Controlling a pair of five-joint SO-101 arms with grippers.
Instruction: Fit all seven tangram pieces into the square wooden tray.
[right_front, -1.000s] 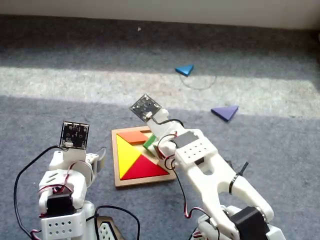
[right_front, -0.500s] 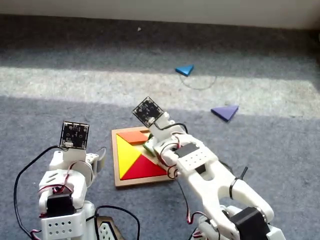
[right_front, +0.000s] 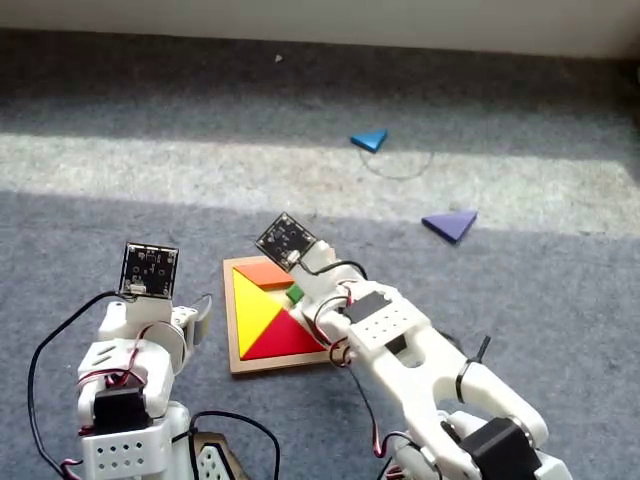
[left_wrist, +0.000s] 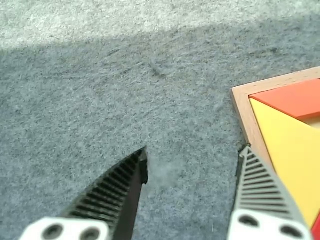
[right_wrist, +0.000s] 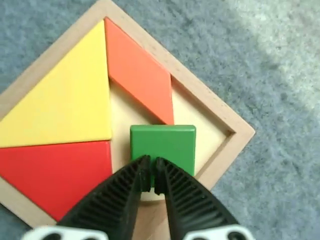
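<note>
Daylight lays one bright band across the far half of the carpet (right_front: 150, 165); the near half, tray (right_front: 229, 320) included, sits in soft, even shade, colours plainly readable.

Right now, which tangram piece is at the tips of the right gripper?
The green square, the only green piece: the right gripper's closed tips rest on it. The yellow triangle, red triangle and orange parallelogram lie flat in the tray.

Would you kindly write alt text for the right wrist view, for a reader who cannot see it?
The right tool's closed tips rest on a green square over the square wooden tray, beside the orange parallelogram. A yellow triangle and a red triangle already lie in the tray, which sits on grey carpet.
</note>
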